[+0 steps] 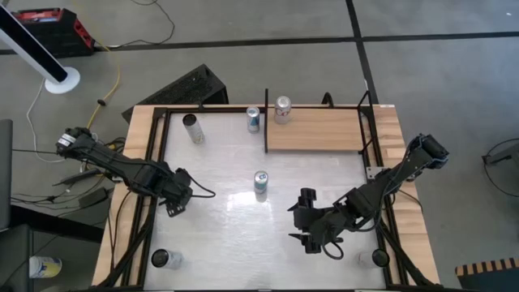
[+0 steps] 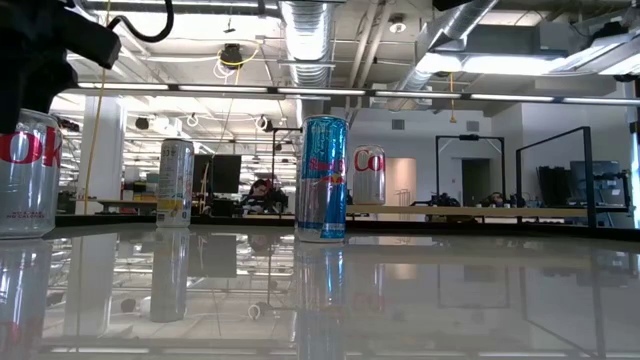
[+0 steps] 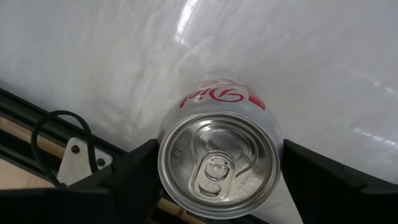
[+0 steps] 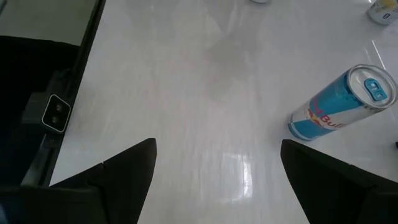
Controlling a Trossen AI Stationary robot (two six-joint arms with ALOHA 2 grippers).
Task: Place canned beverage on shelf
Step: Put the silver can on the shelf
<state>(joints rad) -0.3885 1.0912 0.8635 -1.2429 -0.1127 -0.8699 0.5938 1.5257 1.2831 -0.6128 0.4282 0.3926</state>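
We see a silver can with red letters (image 3: pixel 219 163) standing up on the white table (image 1: pixel 227 235), close to the table's left edge. In the left wrist view we look down on its shiny top with the pull tab. The left gripper (image 1: pixel 175 200) is right over this can. Its two dark fingers (image 3: pixel 134 177) sit on each side of the can, very close to it. We cannot tell if they squeeze it or just stand beside it. In the low view the can (image 2: pixel 24 172) shows at the far left, still on the table.

The shelf (image 1: pixel 318 130) is a light brown wood board at the back of the table, on the right half. It has thin black posts at its ends. One silver can with red on it (image 1: pixel 282 109) stands on the shelf's back left corner.

A tall blue and silver can (image 1: pixel 260 184) stands near the middle of the table. Another blue can (image 1: pixel 253 119) stands just left of the shelf. A plain silver can (image 1: pixel 192 127) stands at the back left. One more can (image 1: pixel 166 259) stands at the front left corner.

The right gripper (image 1: pixel 304 227) hangs over the front right part of the table. Its fingers are spread wide and hold nothing. The blue can in the middle is near it but apart.
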